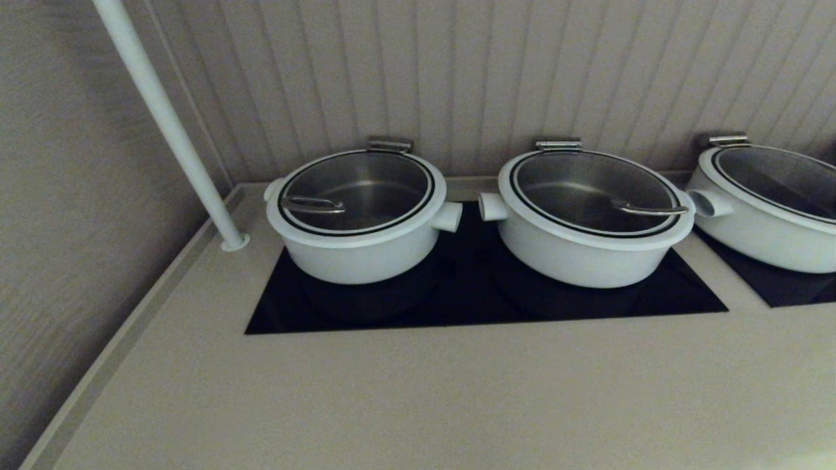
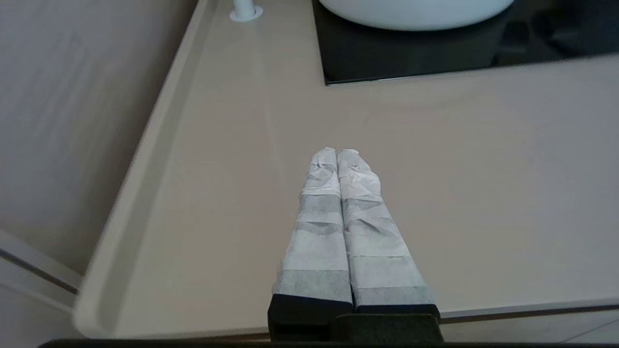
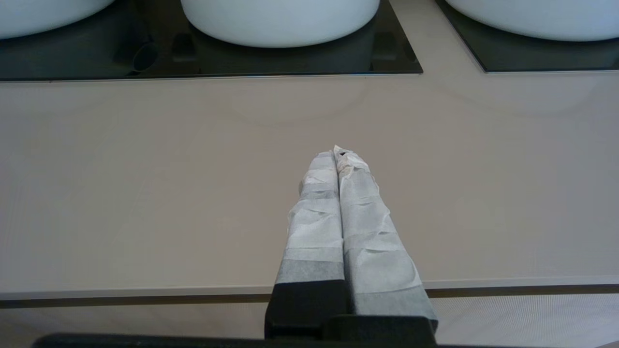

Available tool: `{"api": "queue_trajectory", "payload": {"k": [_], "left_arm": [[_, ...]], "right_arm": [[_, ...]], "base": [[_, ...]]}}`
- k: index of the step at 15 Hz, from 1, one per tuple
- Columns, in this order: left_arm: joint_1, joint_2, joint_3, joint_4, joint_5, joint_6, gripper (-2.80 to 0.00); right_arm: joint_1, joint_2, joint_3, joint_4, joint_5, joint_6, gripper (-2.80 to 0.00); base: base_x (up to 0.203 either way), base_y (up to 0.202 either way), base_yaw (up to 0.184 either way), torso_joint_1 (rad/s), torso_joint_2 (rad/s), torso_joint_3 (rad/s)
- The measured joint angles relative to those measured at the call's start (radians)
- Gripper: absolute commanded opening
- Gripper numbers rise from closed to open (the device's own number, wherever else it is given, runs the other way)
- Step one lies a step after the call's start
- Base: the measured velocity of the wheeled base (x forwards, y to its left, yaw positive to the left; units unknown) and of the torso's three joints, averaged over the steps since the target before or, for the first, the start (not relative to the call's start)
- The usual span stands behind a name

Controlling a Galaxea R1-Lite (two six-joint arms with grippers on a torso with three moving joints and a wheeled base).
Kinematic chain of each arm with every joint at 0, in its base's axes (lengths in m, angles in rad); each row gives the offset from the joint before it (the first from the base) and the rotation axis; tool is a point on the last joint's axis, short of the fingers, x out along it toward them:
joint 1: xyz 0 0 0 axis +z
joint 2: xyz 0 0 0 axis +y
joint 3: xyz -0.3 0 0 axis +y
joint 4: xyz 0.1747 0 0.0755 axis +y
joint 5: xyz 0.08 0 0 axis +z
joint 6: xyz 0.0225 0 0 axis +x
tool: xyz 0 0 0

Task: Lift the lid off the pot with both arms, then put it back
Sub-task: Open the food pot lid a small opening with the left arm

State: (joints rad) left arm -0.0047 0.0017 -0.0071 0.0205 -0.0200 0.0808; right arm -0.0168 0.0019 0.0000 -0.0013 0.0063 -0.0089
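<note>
Three white pots stand on black cooktops at the back of the beige counter: a left pot [image 1: 356, 251], a middle pot [image 1: 575, 258] and a right pot [image 1: 757, 235], cut off by the picture's edge. Each carries a glass lid with a metal handle: the left lid [image 1: 358, 189], the middle lid [image 1: 588, 189]. Neither arm shows in the head view. My left gripper [image 2: 337, 151] is shut and empty above the counter's near left part. My right gripper [image 3: 337, 153] is shut and empty above the counter's near edge, in front of the middle pot [image 3: 280, 19].
A white pole [image 1: 163, 111] rises from the counter's back left corner, beside the left pot. A raised rim [image 2: 140, 169] runs along the counter's left side by the wall. Bare beige counter [image 1: 424, 398] lies between the cooktops and the front edge.
</note>
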Motion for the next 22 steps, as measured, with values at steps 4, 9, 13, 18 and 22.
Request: {"api": "queue_trajectory", "payload": {"k": [4,9,13,18,22], "left_arm": [[0.0,0.035,-0.096,-0.016,-0.12,0.001,-2.8],[-0.002,0.307,-0.321,-0.078,-0.165,-0.026,-2.8],[-0.004,0.588,-0.538,-0.133,-0.206,-0.03,-2.8],[-0.026,0.835,-0.64,-0.143,-0.375,-0.027,-2.8],[-0.1,0.983,-0.643,-0.205,-0.382,-0.024,-2.8]], "right_arm": [[0.0,0.0,0.0,0.0,0.0,0.0,-2.8],[0.0,0.0,0.0,0.0,-0.001,0.0,-2.8],[0.0,0.0,0.0,0.0,-0.001,0.0,-2.8],[0.0,0.0,0.0,0.0,-0.001,0.0,-2.8],[0.0,0.0,0.0,0.0,-0.001,0.0,-2.8]], "base": [[0.0,0.0,0.0,0.0,0.0,0.0],[0.0,0.0,0.0,0.0,0.0,0.0],[0.0,0.0,0.0,0.0,0.0,0.0],[0.0,0.0,0.0,0.0,0.0,0.0],[0.0,0.0,0.0,0.0,0.0,0.0]]}}
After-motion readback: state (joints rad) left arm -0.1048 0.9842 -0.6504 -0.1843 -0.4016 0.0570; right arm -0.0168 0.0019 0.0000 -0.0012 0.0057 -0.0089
